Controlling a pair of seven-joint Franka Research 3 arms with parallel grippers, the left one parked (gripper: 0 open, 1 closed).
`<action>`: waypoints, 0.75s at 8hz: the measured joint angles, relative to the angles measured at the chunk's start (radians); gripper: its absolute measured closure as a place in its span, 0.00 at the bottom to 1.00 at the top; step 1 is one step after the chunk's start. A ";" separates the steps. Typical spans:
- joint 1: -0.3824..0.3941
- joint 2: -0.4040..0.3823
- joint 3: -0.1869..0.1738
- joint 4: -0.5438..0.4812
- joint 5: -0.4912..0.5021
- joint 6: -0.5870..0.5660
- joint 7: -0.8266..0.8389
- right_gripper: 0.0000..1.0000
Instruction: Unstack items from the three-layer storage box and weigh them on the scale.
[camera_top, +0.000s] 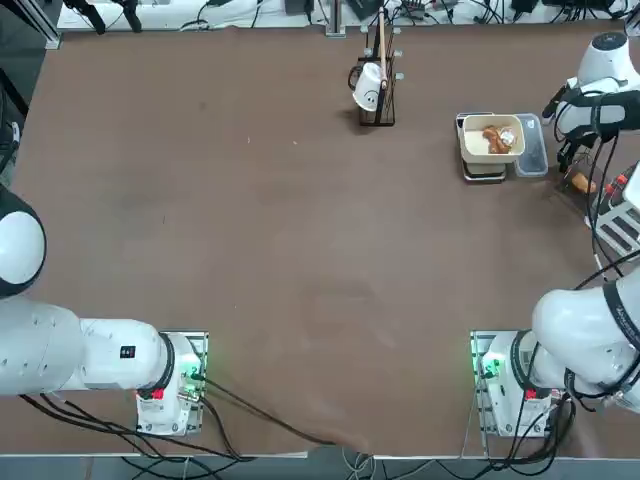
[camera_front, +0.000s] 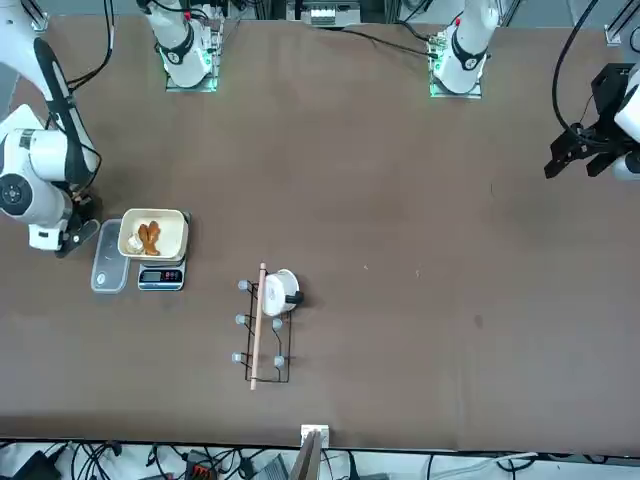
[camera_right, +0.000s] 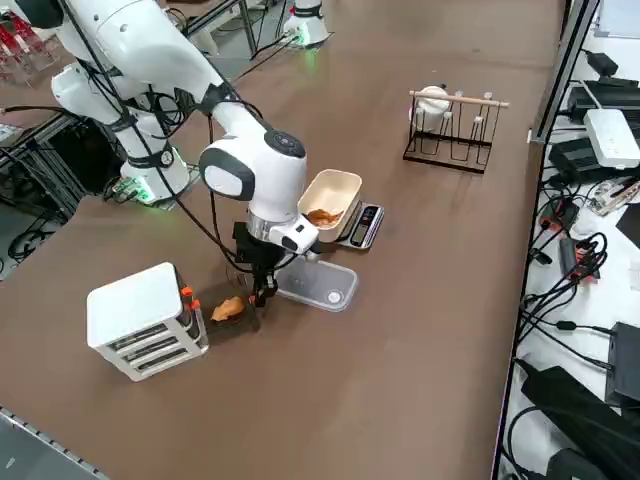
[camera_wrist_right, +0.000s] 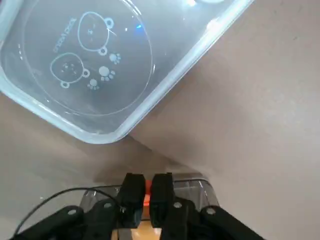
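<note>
Tan bread piece (camera_right: 228, 309) beside the white tiered storage box (camera_right: 146, 320) — right tool (camera_right: 261, 296), fingers nearly closed around the clear drawer's orange handle at the tabletop's right edge, could nudge it away.

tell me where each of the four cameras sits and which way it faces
Top: overhead, looking down; both arm bases low, cream bowl upper right.
Front: across the table, facing the robot; bowl at left.
Right side: raised, looking diagonally; right gripper low by the storage box.
Right wrist: above the translucent lid, fingers nearly together.
Top and front share the wire rack.
</note>
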 joint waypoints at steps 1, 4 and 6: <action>0.000 0.000 0.000 0.001 0.002 0.000 0.000 0.72; 0.000 -0.028 0.004 0.027 0.002 -0.037 0.000 0.14; 0.000 -0.102 0.010 0.037 0.002 -0.175 -0.012 0.14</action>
